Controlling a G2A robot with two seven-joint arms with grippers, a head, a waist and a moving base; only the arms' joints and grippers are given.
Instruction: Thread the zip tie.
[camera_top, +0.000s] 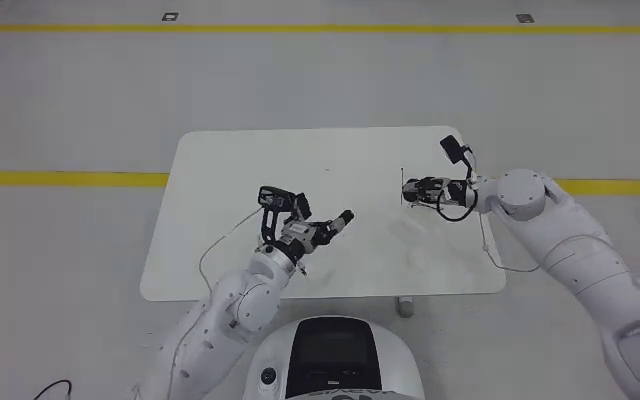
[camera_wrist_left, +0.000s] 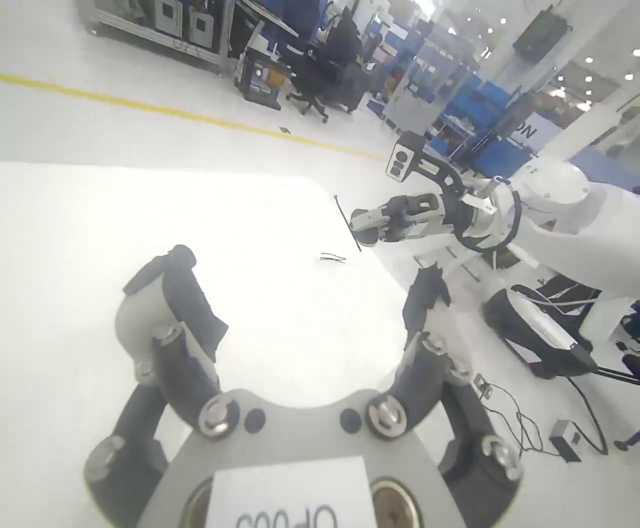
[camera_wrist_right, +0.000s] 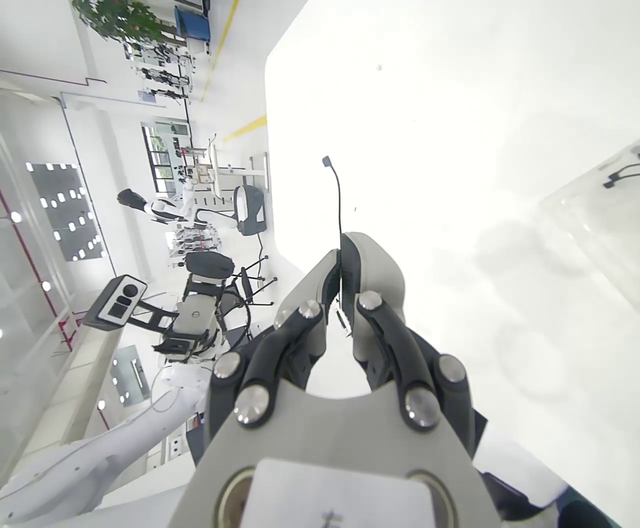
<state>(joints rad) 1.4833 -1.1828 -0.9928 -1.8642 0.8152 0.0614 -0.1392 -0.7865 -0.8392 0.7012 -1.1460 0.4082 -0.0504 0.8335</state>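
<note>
A: White tbl (camera_top: 300, 160), arms where?
B: L gripper (camera_wrist_left: 300, 272) spread wide, front-edge side. R gripper (camera_wrist_right: 342, 247) over right half, pinching zip tie (camera_wrist_right: 339, 200), head end sticking out. Some loose ties (camera_wrist_left: 332, 258) on tbl nearby.

zip tie (camera_wrist_right: 339, 200) in right gripper (camera_wrist_right: 341, 252) | above table (camera_top: 260, 170) (right side)

The right gripper (camera_wrist_right: 342, 252) is clamped on a black zip tie (camera_wrist_right: 339, 200), its pads pressed flat against the strap; taking the fingers' aim as twelve o'clock, the strap runs straight out to twelve, its small square head at the far end, over the white table (camera_wrist_right: 450, 125); toward two o'clock a clear plastic thing (camera_wrist_right: 585, 225) lies on the tabletop, too blurred to name.
</note>
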